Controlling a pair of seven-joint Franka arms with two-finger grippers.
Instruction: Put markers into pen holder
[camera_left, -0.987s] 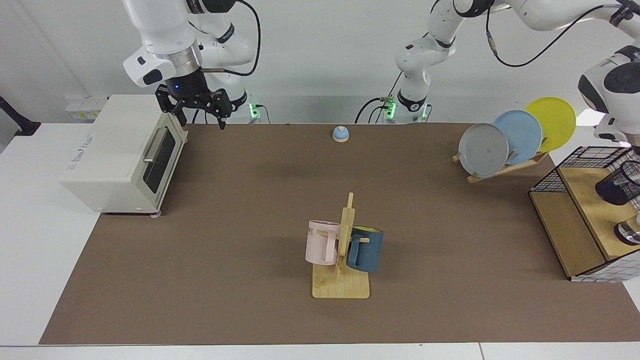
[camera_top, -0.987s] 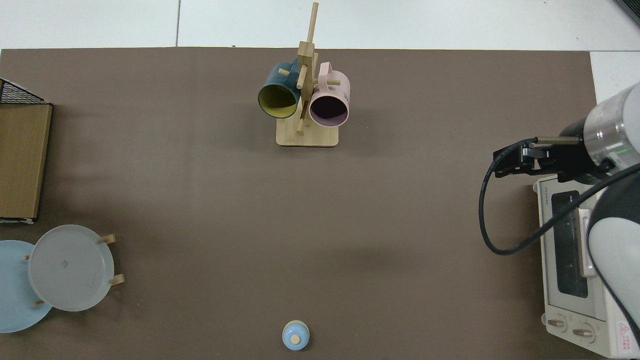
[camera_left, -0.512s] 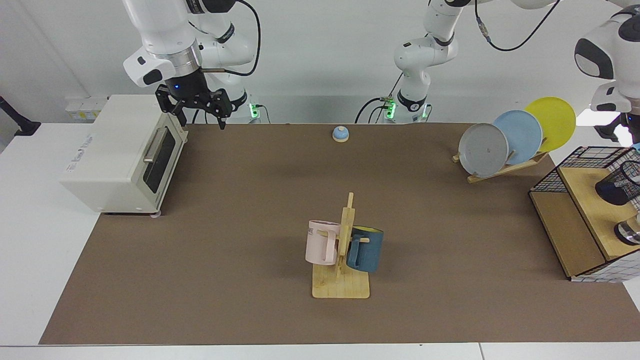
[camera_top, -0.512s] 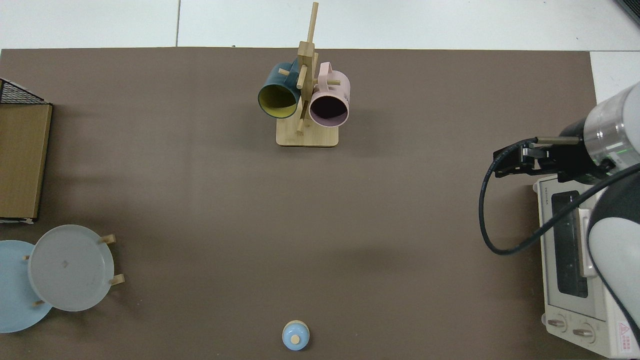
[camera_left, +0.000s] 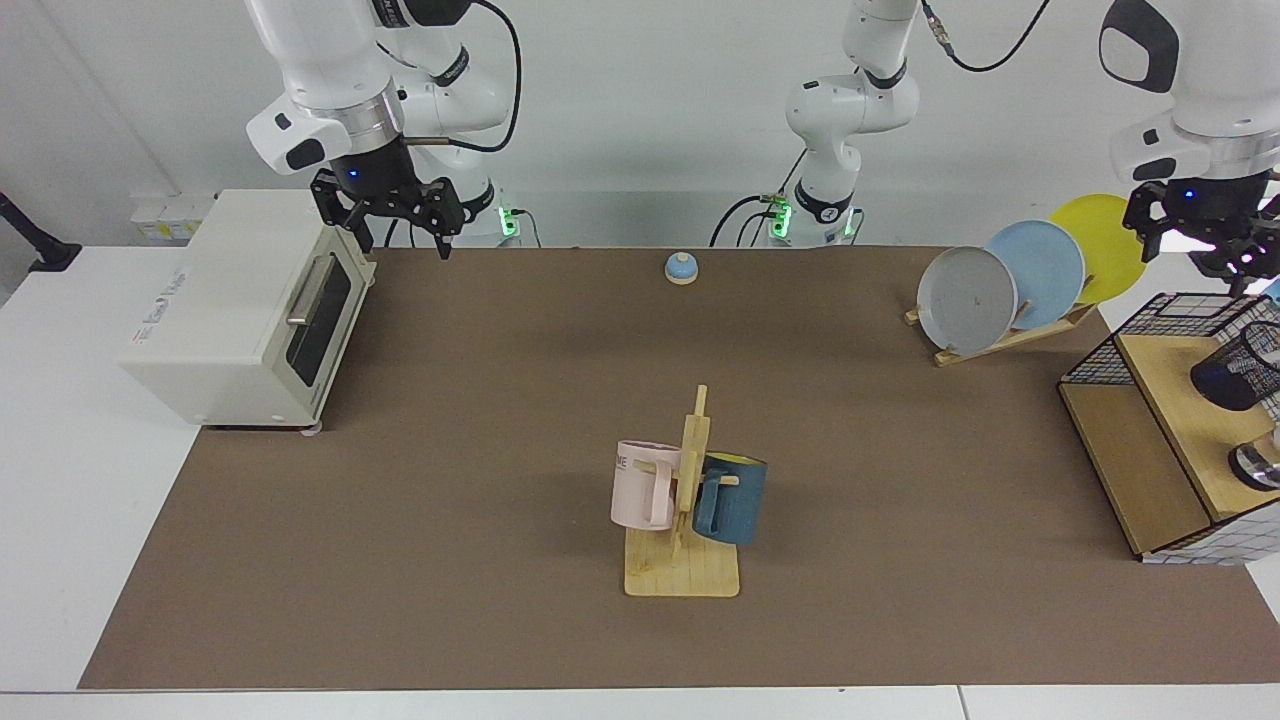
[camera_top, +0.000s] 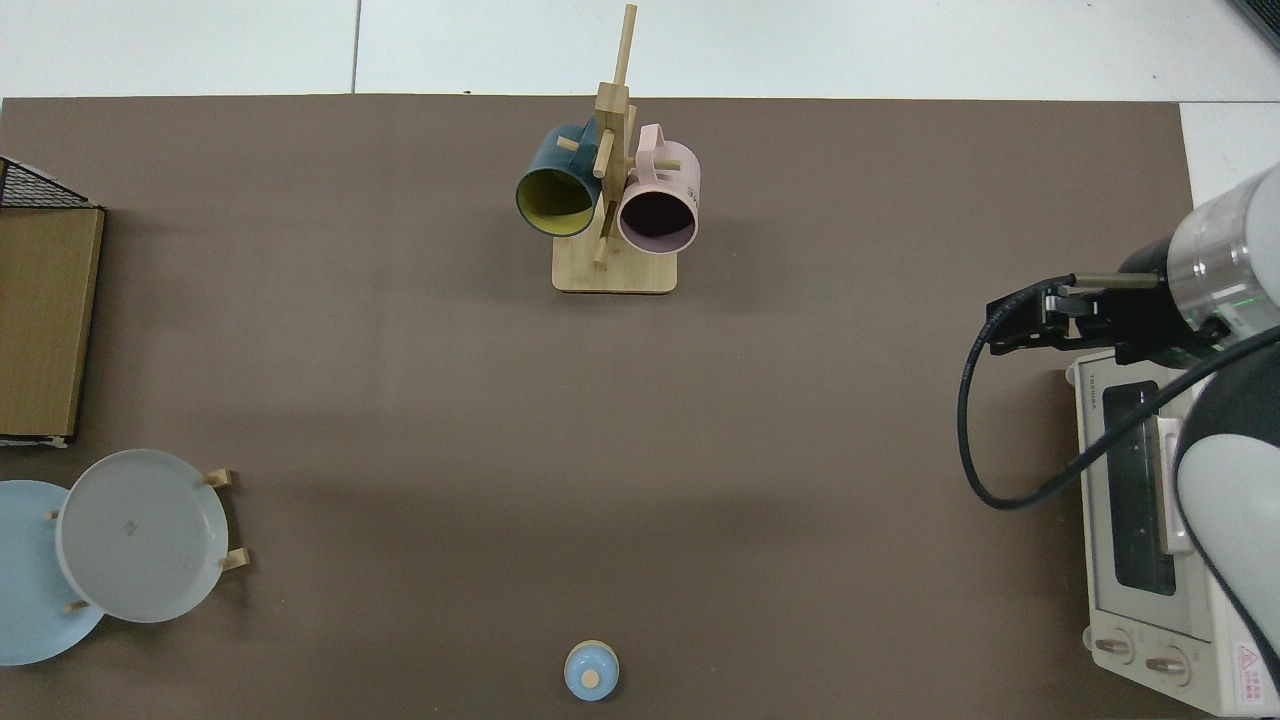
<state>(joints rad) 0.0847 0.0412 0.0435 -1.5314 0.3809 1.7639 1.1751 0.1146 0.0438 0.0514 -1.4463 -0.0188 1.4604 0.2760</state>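
I see the pen holder (camera_left: 1240, 368) on the upper wooden shelf (camera_left: 1180, 420) inside the wire basket (camera_left: 1150, 330), at the table's edge. A light blue tip at the frame edge above its rim may be the marker; I cannot tell. My left gripper (camera_left: 1205, 245) hangs above the basket, jaws parted, holding nothing. My right gripper (camera_left: 390, 215) waits by the toaster oven (camera_left: 240, 310), jaws open, empty. Two mugs (camera_left: 645, 485) hang on the rack.
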